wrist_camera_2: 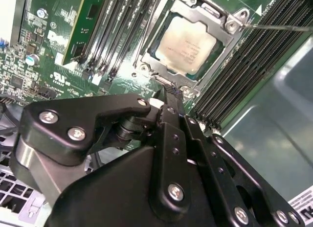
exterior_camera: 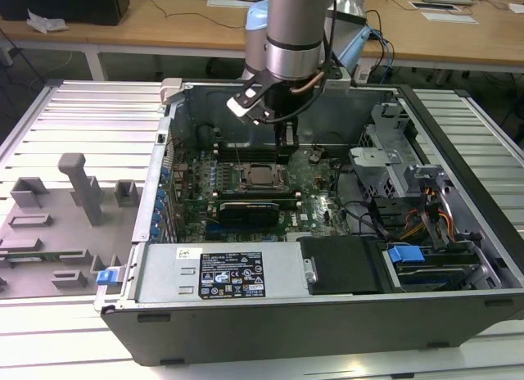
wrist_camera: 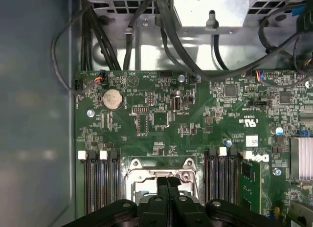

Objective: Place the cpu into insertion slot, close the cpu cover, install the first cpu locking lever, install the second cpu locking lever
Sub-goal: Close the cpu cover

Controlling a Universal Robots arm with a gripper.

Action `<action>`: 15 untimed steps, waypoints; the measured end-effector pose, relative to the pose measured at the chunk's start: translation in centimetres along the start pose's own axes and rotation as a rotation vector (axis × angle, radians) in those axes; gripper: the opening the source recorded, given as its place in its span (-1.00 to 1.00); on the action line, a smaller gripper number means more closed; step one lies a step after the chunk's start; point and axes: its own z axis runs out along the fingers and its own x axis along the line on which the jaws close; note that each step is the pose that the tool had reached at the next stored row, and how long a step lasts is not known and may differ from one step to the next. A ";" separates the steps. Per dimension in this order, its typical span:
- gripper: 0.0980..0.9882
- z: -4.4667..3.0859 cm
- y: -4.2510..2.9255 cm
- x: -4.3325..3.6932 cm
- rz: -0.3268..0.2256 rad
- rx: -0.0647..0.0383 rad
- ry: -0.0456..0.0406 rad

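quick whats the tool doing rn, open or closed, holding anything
Tool: closed, fingers together, nothing held; its tip is by the rim of the cpu cover, with the cpu under that cover.

A computer case (exterior_camera: 155, 183) lies open on the table (exterior_camera: 82, 118), with a fixture tray (exterior_camera: 57, 224) beside it on the exterior view's left. The motherboard (exterior_camera: 319, 187) lies in the case. On it, the cpu (wrist_camera_2: 186, 46) sits in the insertion slot (exterior_camera: 263, 178) under the cpu cover (wrist_camera_2: 155, 38), between two banks of memory slots (wrist_camera_2: 122, 21). The hand (wrist_camera: 167, 182) hangs at the slot's edge.
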 end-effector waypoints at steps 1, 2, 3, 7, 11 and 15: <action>-0.98 -0.02 -0.32 -0.01 0.000 -0.010 0.0001; -0.98 -0.02 -0.60 -0.01 0.000 -0.022 0.0004; -0.98 -0.02 -0.90 -0.02 0.000 -0.041 0.0007; -0.98 0.07 -1.82 -0.03 0.001 -0.089 0.0021; -0.98 0.09 -2.38 -0.04 0.001 -0.090 0.0021; -0.98 0.24 -3.17 -0.06 0.001 -0.090 0.0020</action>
